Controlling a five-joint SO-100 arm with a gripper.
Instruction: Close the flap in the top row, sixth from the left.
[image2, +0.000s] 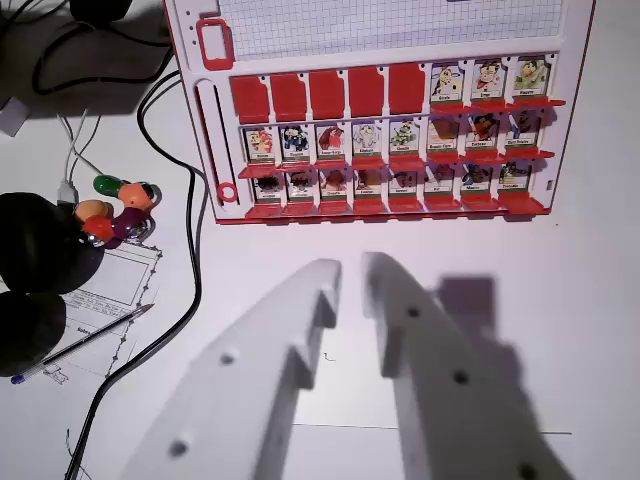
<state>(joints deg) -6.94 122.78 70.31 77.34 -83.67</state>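
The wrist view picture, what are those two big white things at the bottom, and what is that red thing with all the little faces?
The two white prongs are the fingers of the robot's end effector, its pinching hand. The camera sits on the robot's wrist, so you look down along the fingers. They stand a little apart and hold nothing. The red thing is a face-guessing game board lying on a white table. In its top row, five flaps are down and three cards stand up. At the wrist view's left lie a black cable, a pen on a paper and some small colourful toys.

Bright overexposed table (560, 300), hard shadows, pincer (352, 268) blurry
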